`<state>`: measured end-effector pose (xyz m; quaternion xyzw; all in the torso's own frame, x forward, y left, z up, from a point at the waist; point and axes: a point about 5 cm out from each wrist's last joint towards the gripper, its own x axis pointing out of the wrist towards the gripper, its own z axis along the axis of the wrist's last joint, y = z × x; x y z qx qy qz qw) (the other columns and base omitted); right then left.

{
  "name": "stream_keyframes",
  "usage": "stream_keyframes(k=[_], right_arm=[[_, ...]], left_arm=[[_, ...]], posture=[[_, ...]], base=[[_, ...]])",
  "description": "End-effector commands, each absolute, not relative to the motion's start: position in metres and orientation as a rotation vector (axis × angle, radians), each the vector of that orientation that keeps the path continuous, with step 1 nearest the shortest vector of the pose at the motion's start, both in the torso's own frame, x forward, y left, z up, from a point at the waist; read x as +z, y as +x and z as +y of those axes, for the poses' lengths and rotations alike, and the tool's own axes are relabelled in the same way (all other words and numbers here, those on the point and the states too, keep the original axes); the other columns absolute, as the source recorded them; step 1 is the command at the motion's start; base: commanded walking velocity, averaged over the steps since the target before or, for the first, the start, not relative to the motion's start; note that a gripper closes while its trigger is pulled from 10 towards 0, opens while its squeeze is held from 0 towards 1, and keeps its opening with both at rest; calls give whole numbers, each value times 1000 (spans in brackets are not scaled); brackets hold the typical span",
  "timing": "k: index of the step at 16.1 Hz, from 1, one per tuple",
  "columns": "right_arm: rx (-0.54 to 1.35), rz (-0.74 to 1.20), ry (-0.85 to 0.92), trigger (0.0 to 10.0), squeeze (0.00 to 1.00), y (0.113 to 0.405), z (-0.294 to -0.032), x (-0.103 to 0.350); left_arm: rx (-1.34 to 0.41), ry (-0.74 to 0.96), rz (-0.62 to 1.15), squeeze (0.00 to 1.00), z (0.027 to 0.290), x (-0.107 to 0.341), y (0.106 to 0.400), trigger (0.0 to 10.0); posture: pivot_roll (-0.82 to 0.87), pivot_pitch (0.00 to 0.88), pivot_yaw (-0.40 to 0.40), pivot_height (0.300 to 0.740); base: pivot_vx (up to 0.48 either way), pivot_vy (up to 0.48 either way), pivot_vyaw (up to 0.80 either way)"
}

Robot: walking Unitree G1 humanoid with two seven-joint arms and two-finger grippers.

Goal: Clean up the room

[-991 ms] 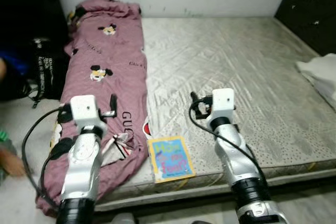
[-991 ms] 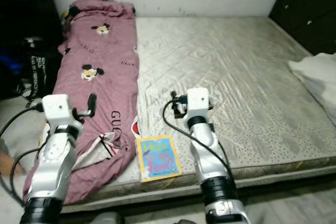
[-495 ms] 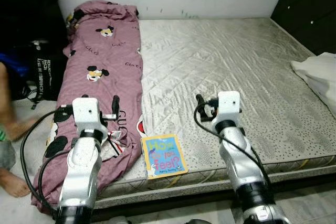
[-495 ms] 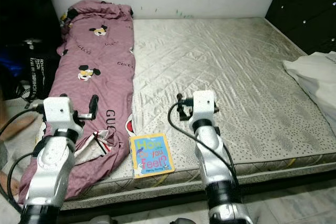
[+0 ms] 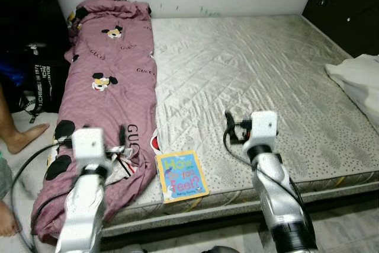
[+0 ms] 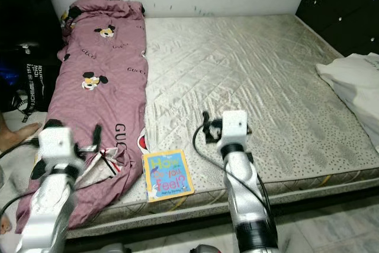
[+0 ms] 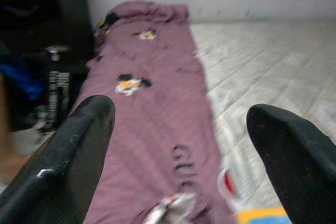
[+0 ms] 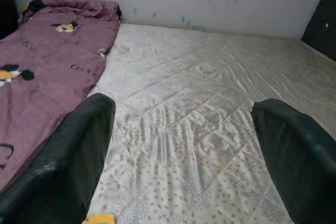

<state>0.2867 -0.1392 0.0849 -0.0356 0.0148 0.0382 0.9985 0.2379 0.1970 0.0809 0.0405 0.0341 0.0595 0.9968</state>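
A mauve blanket (image 5: pixel 109 96) with cartoon mouse prints lies in a long heap down the left side of a bare grey mattress (image 5: pixel 254 69). A blue and yellow picture book (image 5: pixel 182 176) rests on the mattress's front edge, beside the blanket's lower end. My left gripper (image 7: pixel 181 109) hovers open over the blanket's lower part, with nothing between its fingers. My right gripper (image 8: pixel 184 106) is open too, held above the mattress just right of the book. In the eye views the left gripper (image 5: pixel 121 136) is blurred, and the right gripper (image 5: pixel 231 130) points toward the far wall.
A white cloth (image 5: pixel 358 78) lies at the mattress's right edge. A dark headboard (image 5: pixel 349 4) stands at the back right. A black bag (image 5: pixel 41 81) sits on the floor at the left, with a person's bare foot (image 5: pixel 23 138) near it.
The camera has shifted a little. My left arm has dropped slightly and is now blurred. The person's leg at the left has moved, and the foot now rests on the floor.
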Motion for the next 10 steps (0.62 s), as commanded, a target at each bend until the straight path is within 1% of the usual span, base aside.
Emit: stream_keyframes(k=[1, 3, 6, 7, 10], right_arm=[[57, -16, -111, 10000, 0, 285, -148, 97], [10, -13, -128, 10000, 0, 280, -160, 99], [-15, 5, -121, 10000, 0, 275, -161, 98], [-18, 27, -98, 10000, 0, 275, -161, 96], [-6, 25, -103, 10000, 0, 275, -157, 97]], left_arm=[[130, 114, 61, 0, 204, 84, 233, 10000], [103, 129, 70, 0, 202, 79, 227, 10000], [88, 149, 78, 0, 201, 80, 228, 10000], [88, 150, 78, 0, 201, 80, 228, 10000], [73, 167, 69, 0, 201, 82, 233, 10000]], posture=[[25, 28, -35, 740], [25, 26, -31, 740], [26, 33, -22, 740], [27, 34, -18, 740], [24, 33, -12, 740]], base=[[0, 0, 0], [0, 0, 0], [0, 0, 0], [0, 0, -450], [0, 0, -800]])
